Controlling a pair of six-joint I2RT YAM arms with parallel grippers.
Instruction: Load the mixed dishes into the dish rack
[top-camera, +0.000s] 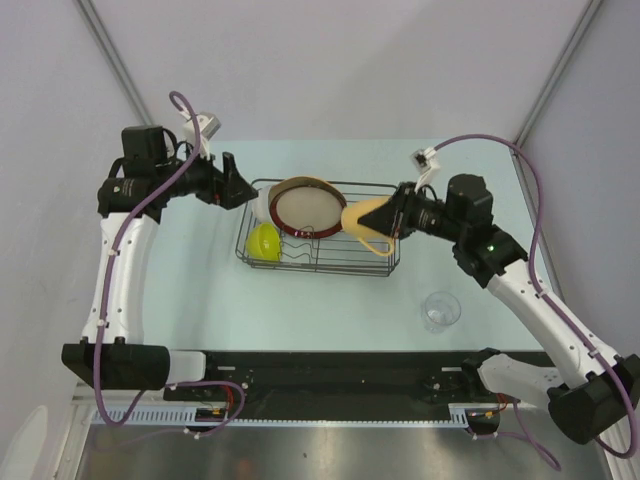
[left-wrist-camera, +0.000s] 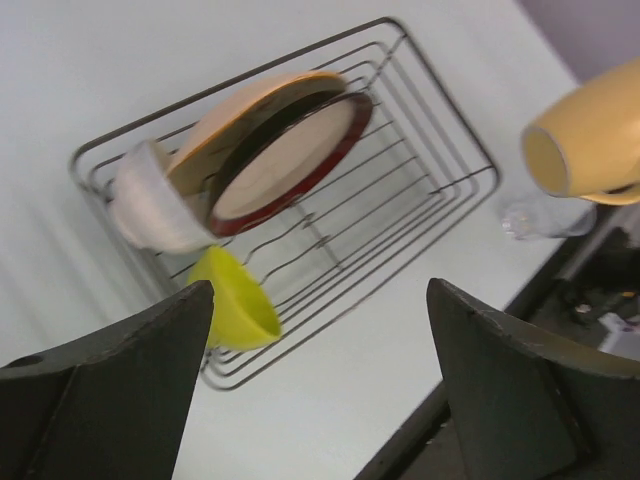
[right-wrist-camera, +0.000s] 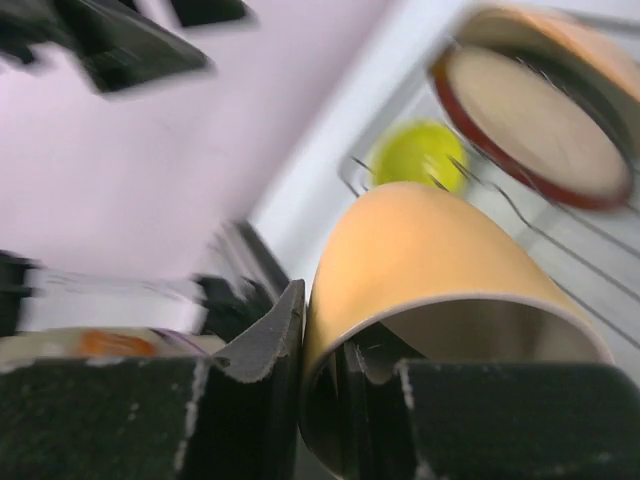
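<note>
right claw (top-camera: 397, 211) pinching cup (top-camera: 362, 220) wall, over rack (top-camera: 318, 269) | left claw (top-camera: 236, 186) spread beside rack

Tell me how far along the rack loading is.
Done: white bowl, lime-green bowl, beige plate and red-rimmed plate sit in the dish rack. In hand: the right tool grips the cream cup above the rack's right end; the left tool is open, empty. Left: the clear glass, on the table.
</note>
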